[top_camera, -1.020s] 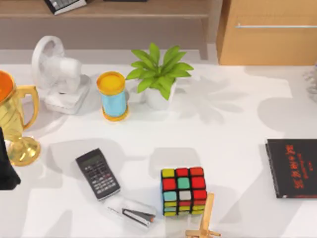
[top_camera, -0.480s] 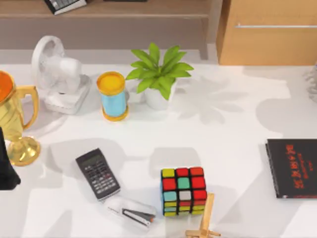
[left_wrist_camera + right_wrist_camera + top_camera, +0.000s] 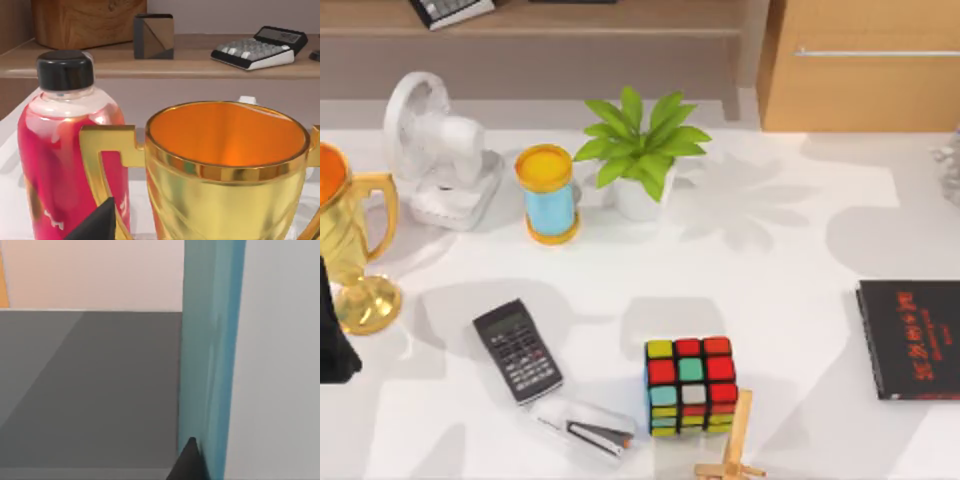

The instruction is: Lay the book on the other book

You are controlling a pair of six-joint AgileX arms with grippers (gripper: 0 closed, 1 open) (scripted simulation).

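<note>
The book (image 3: pixel 212 355) shows close up in the right wrist view as an upright teal-blue cover with white beside it. Floor and wall lie behind it. My right gripper (image 3: pixel 210 467) is shut on the book, with one dark fingertip (image 3: pixel 189 462) against the cover. The other book (image 3: pixel 910 338), thin and black with red lettering, lies flat at the table's right edge. My left arm (image 3: pixel 330 340) is parked at the table's left edge, beside a gold trophy (image 3: pixel 350 240).
A Rubik's cube (image 3: pixel 690 385), a wooden stand (image 3: pixel 732 450), a stapler (image 3: pixel 588 428) and a calculator (image 3: pixel 517 350) lie along the front. A fan (image 3: pixel 435 150), a blue and yellow cylinder (image 3: pixel 548 193) and a potted plant (image 3: pixel 640 155) stand behind. A red bottle (image 3: pixel 65 150) is by the trophy.
The large shadow on the table's right side has drifted a little towards the front and left. The black book and the other things lie where they were.
</note>
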